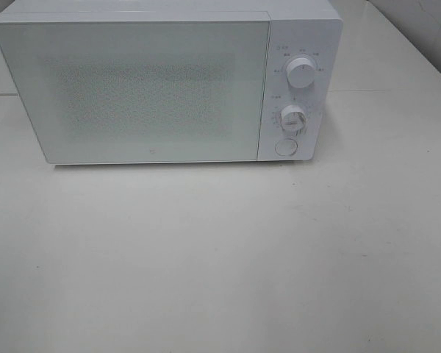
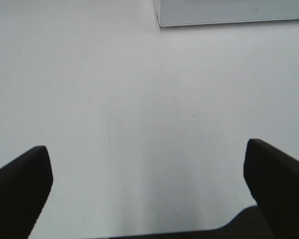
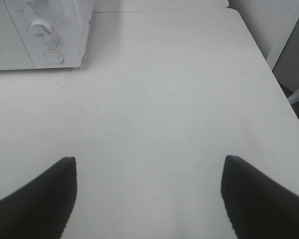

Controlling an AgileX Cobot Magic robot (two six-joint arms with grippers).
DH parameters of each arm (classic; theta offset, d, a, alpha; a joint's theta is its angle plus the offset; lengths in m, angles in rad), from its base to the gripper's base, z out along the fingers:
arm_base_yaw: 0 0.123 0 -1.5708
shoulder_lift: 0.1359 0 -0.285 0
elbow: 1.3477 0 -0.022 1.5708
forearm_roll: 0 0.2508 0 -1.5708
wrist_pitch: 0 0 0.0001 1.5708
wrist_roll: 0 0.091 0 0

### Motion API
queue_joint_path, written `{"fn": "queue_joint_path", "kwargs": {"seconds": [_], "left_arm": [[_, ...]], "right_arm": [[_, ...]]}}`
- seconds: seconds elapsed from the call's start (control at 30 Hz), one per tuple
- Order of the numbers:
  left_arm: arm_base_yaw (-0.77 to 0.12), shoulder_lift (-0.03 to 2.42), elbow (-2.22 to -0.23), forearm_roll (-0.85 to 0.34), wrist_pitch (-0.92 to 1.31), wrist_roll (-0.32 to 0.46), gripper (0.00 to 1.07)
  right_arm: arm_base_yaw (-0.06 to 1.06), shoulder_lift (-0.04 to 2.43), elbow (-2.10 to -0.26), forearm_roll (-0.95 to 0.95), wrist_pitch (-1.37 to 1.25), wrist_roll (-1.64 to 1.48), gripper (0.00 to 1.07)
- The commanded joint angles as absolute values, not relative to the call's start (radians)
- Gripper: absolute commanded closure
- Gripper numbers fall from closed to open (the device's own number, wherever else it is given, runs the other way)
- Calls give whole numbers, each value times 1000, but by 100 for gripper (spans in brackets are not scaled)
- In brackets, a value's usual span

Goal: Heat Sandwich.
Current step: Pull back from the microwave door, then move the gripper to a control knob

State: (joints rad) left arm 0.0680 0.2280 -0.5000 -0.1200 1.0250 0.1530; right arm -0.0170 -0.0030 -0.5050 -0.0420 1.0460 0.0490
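The sandwich is out of view in every frame. A white microwave (image 1: 162,81) stands at the back of the white table (image 1: 220,257) with its door shut; its two dials (image 1: 300,70) and round button (image 1: 285,147) are on its right side. My left gripper (image 2: 147,164) is open over bare table, with the microwave's lower corner (image 2: 229,15) ahead of it. My right gripper (image 3: 148,179) is open too, nothing between its fingers, and the microwave's control panel (image 3: 47,40) lies ahead to one side. Neither arm appears in the exterior high view.
The table's right edge (image 3: 269,69) shows in the right wrist view, with the floor and a white furniture leg (image 3: 298,94) beyond it. A seam between table sections (image 1: 397,90) runs behind the microwave.
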Motion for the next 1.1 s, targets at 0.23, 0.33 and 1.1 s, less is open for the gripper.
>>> {"fn": "queue_joint_path", "kwargs": {"seconds": [0.23, 0.33, 1.1], "left_arm": [[69, 7, -494, -112, 1031, 153, 3], [69, -31, -494, -115, 1031, 153, 3], [69, -32, -494, -115, 1031, 151, 3]], "right_arm": [[-24, -31, -503, -40, 1035, 40, 31], [-24, -31, -503, -40, 1035, 40, 31], [-24, -25, -503, -40, 1035, 42, 31]]}}
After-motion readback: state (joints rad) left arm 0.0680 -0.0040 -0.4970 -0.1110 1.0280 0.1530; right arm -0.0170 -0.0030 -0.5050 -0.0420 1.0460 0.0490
